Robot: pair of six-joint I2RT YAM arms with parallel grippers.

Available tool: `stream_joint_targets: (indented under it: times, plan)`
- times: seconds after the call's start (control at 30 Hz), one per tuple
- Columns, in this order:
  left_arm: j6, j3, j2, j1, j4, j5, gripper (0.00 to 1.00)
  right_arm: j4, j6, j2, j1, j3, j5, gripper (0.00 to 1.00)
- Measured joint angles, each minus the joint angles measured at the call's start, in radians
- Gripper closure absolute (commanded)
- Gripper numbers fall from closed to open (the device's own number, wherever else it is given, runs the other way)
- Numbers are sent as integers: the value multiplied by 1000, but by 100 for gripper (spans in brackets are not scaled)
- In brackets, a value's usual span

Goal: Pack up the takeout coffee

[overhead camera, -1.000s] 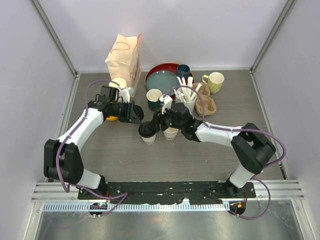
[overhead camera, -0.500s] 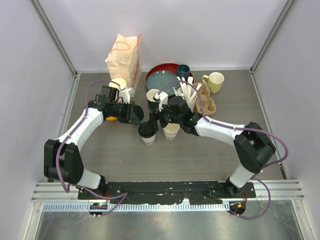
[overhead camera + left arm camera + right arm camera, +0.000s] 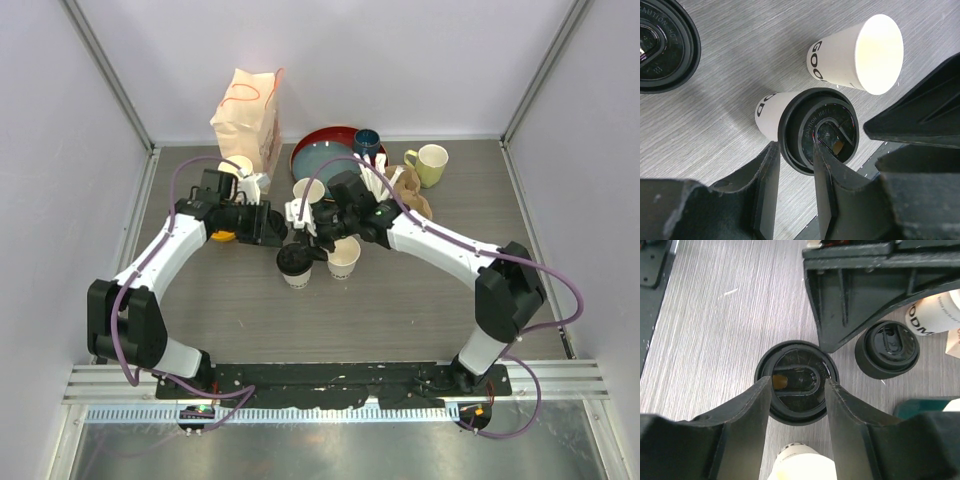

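Right gripper [image 3: 798, 382] half open above the lidded cup [image 3: 795, 357], gripping nothing, left gripper [image 3: 795, 146] narrowly parted over the same cup, empty

Several paper cups stood on the surface [image 3: 400, 310], among them lidded cup [image 3: 295, 262], open cup [image 3: 343, 258]. Black lids numbered two: fitted lid [image 3: 796, 385], second lid [image 3: 887, 350]. Near the far edge sat two mugs, dark mug [image 3: 367, 141] and pale mug [image 3: 432, 163], plus one paper bag [image 3: 245, 115].
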Motion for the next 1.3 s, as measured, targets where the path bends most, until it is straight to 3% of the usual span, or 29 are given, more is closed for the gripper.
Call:
stream_joint_targets:
  times: [0.23,0.43,0.93,1.3]
  plan:
    - [-3,0,0,-16,0,0,63,-208,-203,114,0,117,-14,56]
    - [-3,0,5,-21,0,0,63,-267,-263,140,0,140,-18,58]
    - [2,7,13,-26,-17,-1,63,-257,-205,121,8,171,24,52]
    - [6,12,13,-26,-39,0,63,-254,-245,42,21,157,18,54]
